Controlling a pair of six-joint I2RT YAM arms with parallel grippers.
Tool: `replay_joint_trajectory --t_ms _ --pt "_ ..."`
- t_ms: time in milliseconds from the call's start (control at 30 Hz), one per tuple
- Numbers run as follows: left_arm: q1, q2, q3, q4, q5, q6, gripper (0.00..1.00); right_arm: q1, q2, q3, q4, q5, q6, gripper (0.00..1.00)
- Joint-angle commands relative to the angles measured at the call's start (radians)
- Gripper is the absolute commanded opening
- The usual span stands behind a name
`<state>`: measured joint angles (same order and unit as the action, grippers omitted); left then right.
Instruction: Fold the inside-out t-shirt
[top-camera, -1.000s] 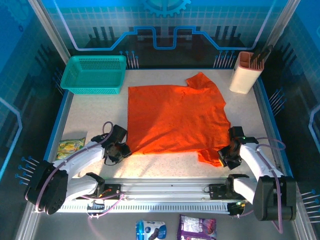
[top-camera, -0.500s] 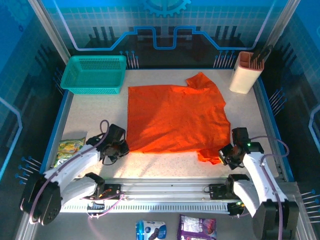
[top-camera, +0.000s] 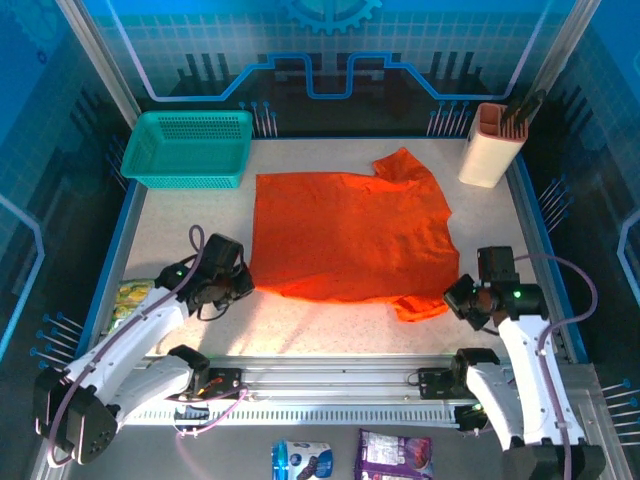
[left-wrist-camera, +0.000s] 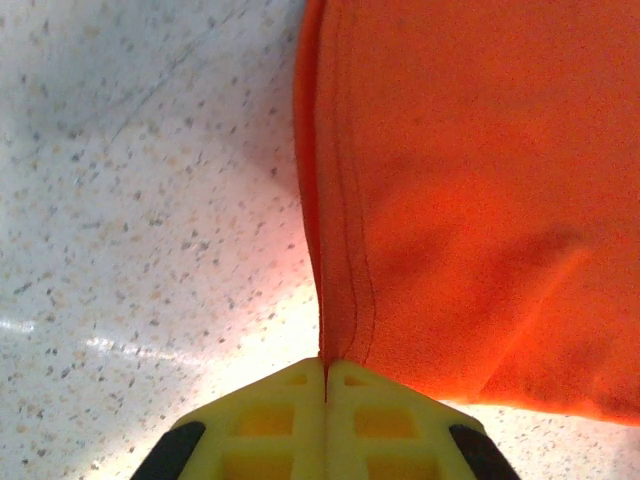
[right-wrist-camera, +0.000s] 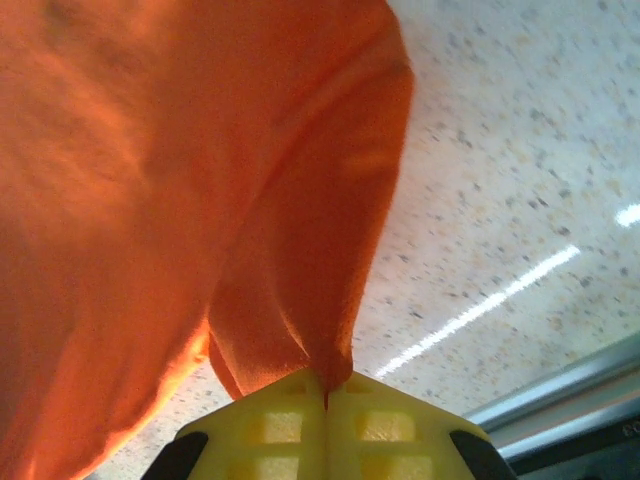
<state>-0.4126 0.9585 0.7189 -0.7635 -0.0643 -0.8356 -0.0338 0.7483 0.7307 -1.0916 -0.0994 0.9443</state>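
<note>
The inside-out t-shirt lies spread in the middle of the speckled table, bright orange-red, one sleeve bunched at its far right. My left gripper pinches its near left corner, jaws shut on the stitched hem that runs up from the yellow fingertips. On the other side, my right gripper is shut on the near right corner, where a fold of cloth rises out of its yellow fingertips. Both corners are lifted a little off the table.
A teal mesh basket stands at the back left. A beige holder with dark utensils sits at the back right. A yellow-green snack packet lies by the left edge. Two more packets lie in front of the rail.
The left gripper closed on the shirt's near left corner. Both arms have risen and moved away from the near edge, drawing the shirt's near hem with them.
</note>
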Motion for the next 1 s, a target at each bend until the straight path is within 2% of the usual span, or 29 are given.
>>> replay_joint_trajectory --t_ms 0,300,600,967 --pt "0.039 0.037 0.06 -0.02 -0.016 0.068 0.0 0.0 0.085 0.083 0.065 -0.014 -0.101 0.0" --pt "0.181 0.212 0.183 0.087 0.07 0.206 0.0 -0.002 0.31 0.201 0.289 -0.067 -0.222 0.0" --pt "0.246 0.378 0.3 0.134 0.086 0.307 0.0 -0.011 0.523 0.274 0.429 -0.075 -0.252 0.0" --pt "0.271 0.595 0.44 0.154 0.063 0.378 0.0 -0.03 0.738 0.369 0.526 -0.07 -0.282 0.0"
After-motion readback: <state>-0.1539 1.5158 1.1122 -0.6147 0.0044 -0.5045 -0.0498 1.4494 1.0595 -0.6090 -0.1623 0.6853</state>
